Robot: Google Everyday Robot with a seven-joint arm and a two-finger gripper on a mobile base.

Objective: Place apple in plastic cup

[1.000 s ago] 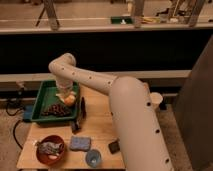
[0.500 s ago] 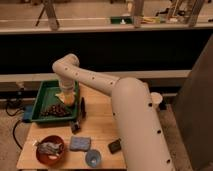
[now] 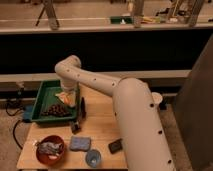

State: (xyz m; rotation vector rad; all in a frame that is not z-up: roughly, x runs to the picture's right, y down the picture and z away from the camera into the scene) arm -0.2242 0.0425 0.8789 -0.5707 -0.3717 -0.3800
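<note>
Fruit of the task: a small round orange-yellow apple (image 3: 63,96), smooth-looking and much smaller than the bowl on the table, shows as a warm pale patch right at the tip of the gripper (image 3: 67,99). It is over the inside of the green plastic tray (image 3: 46,94), just above and behind a dark bunch of grapes (image 3: 56,109) that lies on the tray floor. Gripper and apple overlap in the view. Whether the gripper has hold of the fruit, or how wide it stands, cannot be told.

The thick white arm (image 3: 100,82) comes in from the lower right, bends at an elbow above the tray and drops straight down to the gripper.

The small blue plastic cup (image 3: 93,158) stands upright near the front edge of the light wooden table (image 3: 97,125), well apart from the tray. A blue-grey sponge (image 3: 80,143) lies just behind it to the left. A red bowl (image 3: 60,155) holding something crumpled and silvery sits farther left, and a flat dark object (image 3: 116,146) lies to the cup's right.

The tray sits at the table's rear left, its left rim about level with the table's left edge. Dark objects and the sponge lie between the tray's right rim and the cup. The arm's bulk covers the table's right side.
</note>
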